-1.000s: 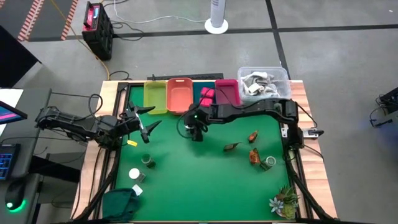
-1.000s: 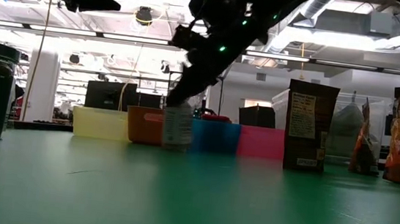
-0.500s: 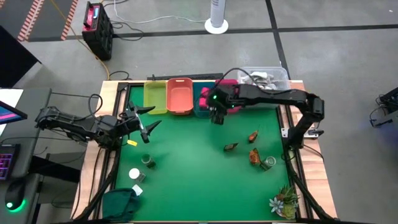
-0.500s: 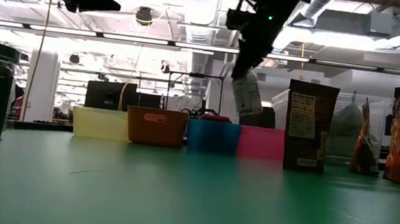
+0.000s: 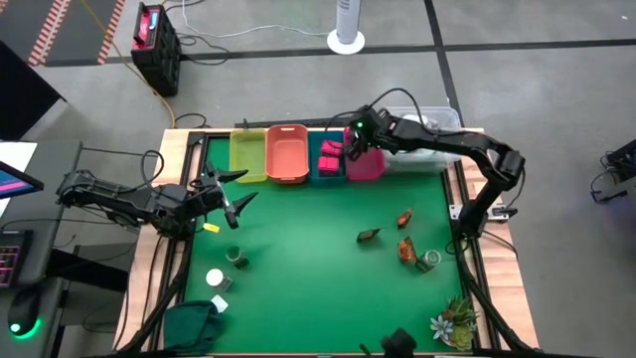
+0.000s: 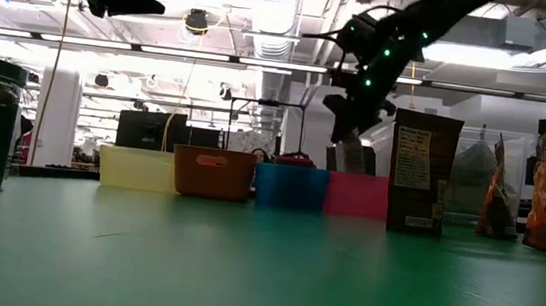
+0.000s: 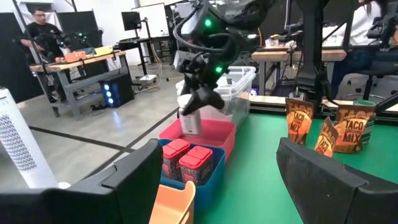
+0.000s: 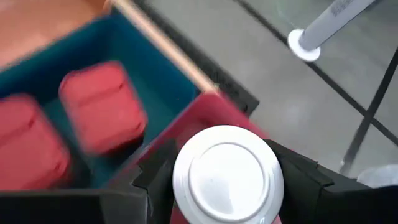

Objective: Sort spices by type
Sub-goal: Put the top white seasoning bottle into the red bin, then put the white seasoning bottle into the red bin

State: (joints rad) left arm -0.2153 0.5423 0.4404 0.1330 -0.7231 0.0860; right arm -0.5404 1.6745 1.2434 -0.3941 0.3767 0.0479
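My right gripper (image 5: 355, 151) is shut on a white-capped round jar (image 8: 227, 174) and hangs over the pink bin (image 5: 368, 161) at the table's far edge. The blue bin (image 5: 328, 169) beside it holds two pink-red packets (image 7: 188, 155). Three brown-orange pouches (image 5: 403, 217) stand on the green mat toward the right. One dark green jar (image 5: 237, 258) and one white-capped jar (image 5: 215, 278) stand near the left edge, and another jar (image 5: 427, 261) stands on the right. My left gripper (image 5: 235, 202) waits open above the table's left edge. My right gripper pinches the jar between its two fingers (image 8: 158, 177), one on each side of the body just under the white cap (image 8: 186, 186). The fingers come from above, pointing down. The jar (image 7: 189, 121) hangs below them, roughly upright and lifted clear above the pink bin.
A yellow bin (image 5: 247, 154) and an orange bin (image 5: 286, 152) stand left of the blue one along the far edge. A clear tub (image 5: 422, 129) sits at the far right corner, a spiky plant (image 5: 455, 323) at the near right, and a green cloth (image 5: 194, 323) at the near left.
My right gripper, shut on the jar throughout, has raised it a little. It has carried the jar toward the far edge and to the right, from beside the orange bin to above the pink bin. The jar is now clear of the table.
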